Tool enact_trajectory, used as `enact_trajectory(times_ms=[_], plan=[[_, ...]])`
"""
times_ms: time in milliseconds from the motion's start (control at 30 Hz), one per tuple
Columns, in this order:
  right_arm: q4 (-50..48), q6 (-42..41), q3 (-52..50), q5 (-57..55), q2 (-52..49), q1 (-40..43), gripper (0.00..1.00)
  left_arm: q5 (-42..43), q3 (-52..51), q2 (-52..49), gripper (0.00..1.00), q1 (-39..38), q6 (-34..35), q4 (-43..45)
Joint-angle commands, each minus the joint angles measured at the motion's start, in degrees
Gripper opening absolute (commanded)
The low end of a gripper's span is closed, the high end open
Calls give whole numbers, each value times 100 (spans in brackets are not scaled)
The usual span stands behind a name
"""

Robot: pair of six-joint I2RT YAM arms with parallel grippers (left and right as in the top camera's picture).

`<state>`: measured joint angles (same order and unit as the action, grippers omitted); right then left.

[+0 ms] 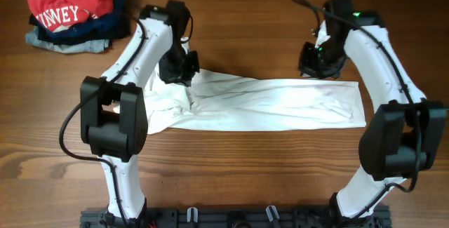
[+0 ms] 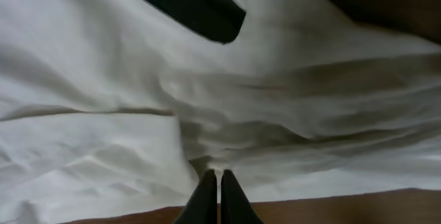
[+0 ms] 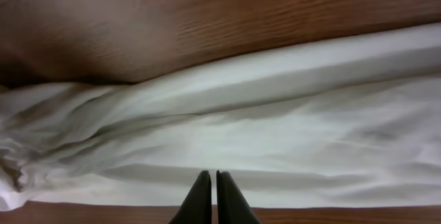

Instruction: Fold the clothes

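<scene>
T-shirt, white and wrinkled, lies at the middle of the wooden bench as a long, narrow band running from 9 o'clock to 3 o'clock. Its 3 o'clock end is square and fairly flat, and its 9 o'clock end is wider and more rumpled, partly hidden under the left arm. The left gripper hovers over the upper edge of the band toward 9 o'clock. In the left wrist view its fingers are pressed together, and creases in the cloth run into a small pucker beneath their tips, but it is above the T-shirt, holding nothing. The right gripper is at the upper edge toward 2 o'clock. Its fingers are closed tight against each other, low over the smooth white cloth near the edge where bare wood begins. No cloth is caught between them. At 10 o'clock, well apart from the T-shirt, a red shirt with white letters tops a stack of folded garments in dark and light blue.
</scene>
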<state>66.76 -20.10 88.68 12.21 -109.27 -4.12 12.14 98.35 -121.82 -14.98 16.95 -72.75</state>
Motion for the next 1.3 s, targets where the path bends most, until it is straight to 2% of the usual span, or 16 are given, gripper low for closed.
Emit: enact_trajectory(times_ms=[0, 133, 300, 533, 633, 667, 767, 833, 1067, 1200, 1267], plan=[[-229, -216, -450, -328, -13, 68, 4, 282, -763, 26, 4, 107, -151, 411], [-573, -160, -1088, -326, -13, 254, 4, 282, -1611, 26, 4, 531, -129, 949], [-984, -238, -1681, -518, -192, 813, 4, 232, -2050, 26, 4, 1064, -138, 1163], [-1043, -299, -1823, -511, -293, 1626, 4, -42, -2127, 26, 4, 1467, -133, 1174], [-1215, -302, -1947, -514, -315, 1718, 4, -345, -2127, 26, 4, 1569, -79, 1075], [-1322, -302, -2011, -509, -365, 1716, 4, -627, -2127, 26, 4, 1635, 177, 1040], [-1504, -304, -2028, -542, -605, 1716, 4, -754, -2127, 26, 4, 1893, 146, 1019], [-1379, -813, -1919, -1204, -601, 1751, 4, -1008, -2127, 26, 4, 2096, 153, 992], [-636, -901, -911, -1178, -511, 1834, 4, -1051, -2107, 313, 4, 2828, 146, 841], [-81, -977, -278, -1106, -9, 1963, 4, -1075, -2107, 1198, 12, 3025, 151, 778], [-24, -503, -190, -435, 310, 2186, 10, -1128, -2107, 1718, 20, 3150, 149, 734]])
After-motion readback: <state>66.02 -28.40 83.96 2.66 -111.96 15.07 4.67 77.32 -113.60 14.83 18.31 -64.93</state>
